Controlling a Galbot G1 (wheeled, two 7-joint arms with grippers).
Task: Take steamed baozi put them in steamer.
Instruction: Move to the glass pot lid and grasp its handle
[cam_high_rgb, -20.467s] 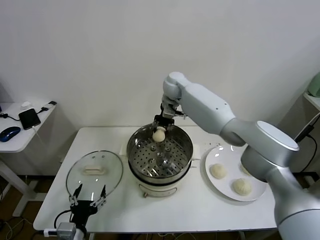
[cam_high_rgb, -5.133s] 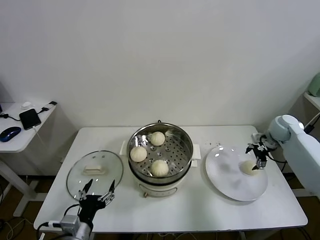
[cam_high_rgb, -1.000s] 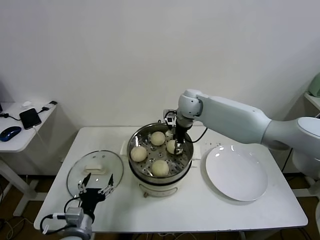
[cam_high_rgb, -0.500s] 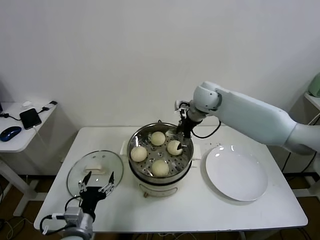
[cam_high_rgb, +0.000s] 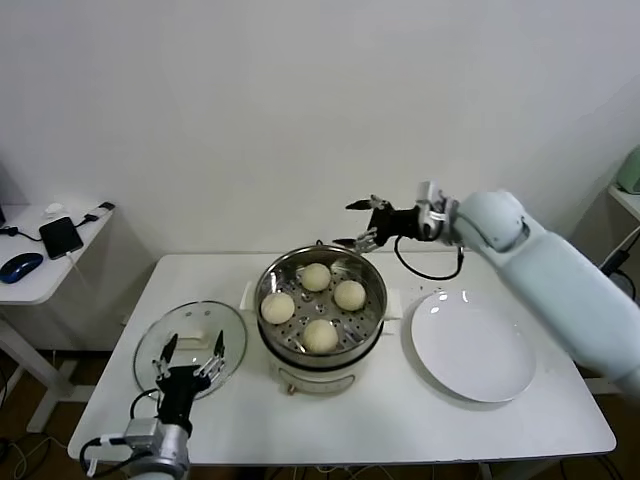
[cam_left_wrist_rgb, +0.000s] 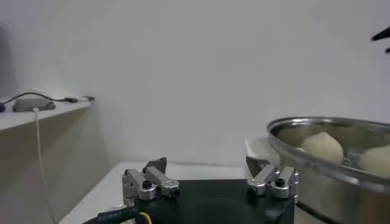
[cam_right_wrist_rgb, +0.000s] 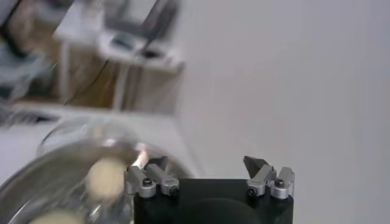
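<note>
Several cream-white steamed baozi (cam_high_rgb: 316, 277) (cam_high_rgb: 349, 295) (cam_high_rgb: 277, 307) lie on the perforated floor of the shiny steamer (cam_high_rgb: 383, 300) at the table's middle. My right gripper (cam_high_rgb: 362, 222) hangs open and empty in the air above the steamer's back right rim, apart from it. In the right wrist view the right gripper (cam_right_wrist_rgb: 206, 164) has nothing between its fingers, with a blurred baozi (cam_right_wrist_rgb: 105, 178) below. My left gripper (cam_high_rgb: 187, 352) is parked open at the front left. The left wrist view shows that gripper (cam_left_wrist_rgb: 207, 167) empty, with the steamer (cam_left_wrist_rgb: 329, 131) and a baozi (cam_left_wrist_rgb: 323, 146) beyond.
A bare white plate (cam_high_rgb: 472, 345) lies right of the steamer. A round glass lid (cam_high_rgb: 190, 340) with a white handle lies on the table to its left, just behind my left gripper. A side table (cam_high_rgb: 40, 250) with a phone and a mouse stands at the far left.
My right gripper has let go of a baozi inside the steamer, risen out of the basket and swung back and to the right. That baozi stays in the steamer. The left arm rose a little.
</note>
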